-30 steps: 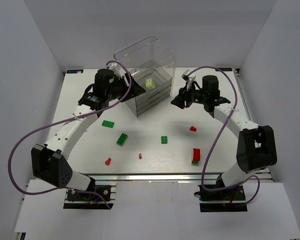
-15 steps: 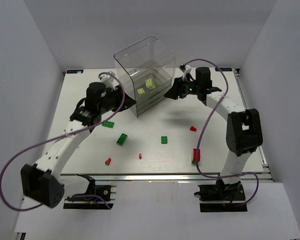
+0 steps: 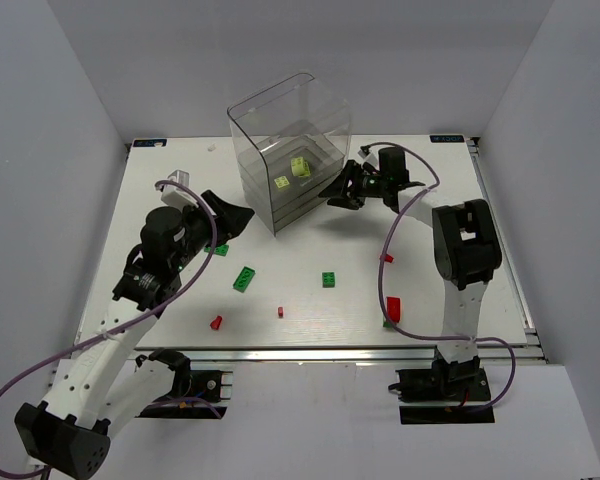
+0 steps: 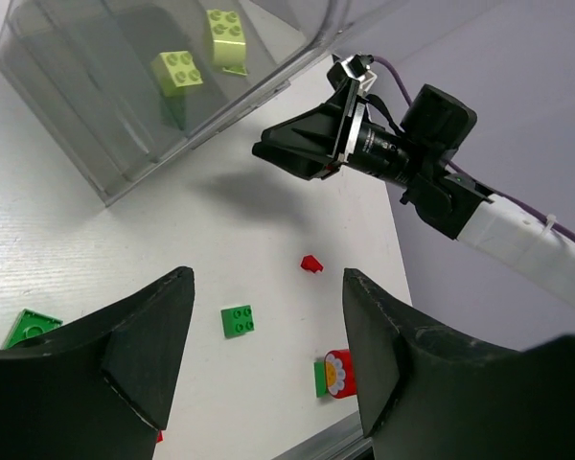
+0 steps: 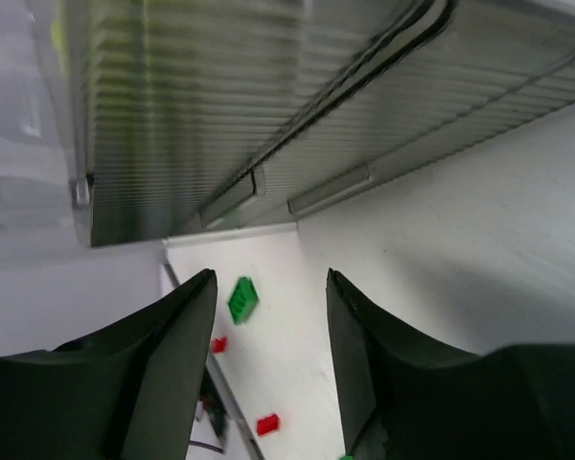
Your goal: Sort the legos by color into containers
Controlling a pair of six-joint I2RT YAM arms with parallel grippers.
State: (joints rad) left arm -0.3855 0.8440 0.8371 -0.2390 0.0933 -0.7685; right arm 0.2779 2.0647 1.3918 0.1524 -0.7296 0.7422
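Note:
The containers (image 3: 290,150) are a clear stack of drawers at the back; two pale yellow-green legos (image 3: 282,182) (image 4: 177,70) lie in the top one. My left gripper (image 3: 235,215) (image 4: 268,355) hangs open and empty, left of the stack. My right gripper (image 3: 335,195) (image 5: 268,355) is open and empty, close to the stack's right front side. On the table lie green legos (image 3: 245,279) (image 3: 328,279) (image 4: 237,320) and red legos (image 3: 216,322) (image 3: 280,311) (image 3: 386,258). A red-and-green piece (image 3: 392,310) (image 4: 340,374) sits near the front.
Another green lego (image 3: 217,249) lies partly under my left arm. The drawer fronts (image 5: 268,144) fill the top of the right wrist view. White walls surround the table, and its metal front edge (image 3: 310,350) runs along the near side.
A second pale yellow-green lego has appeared in the top container. My left arm has pulled back from the stack toward the near left. My right gripper has moved left, up to the stack.

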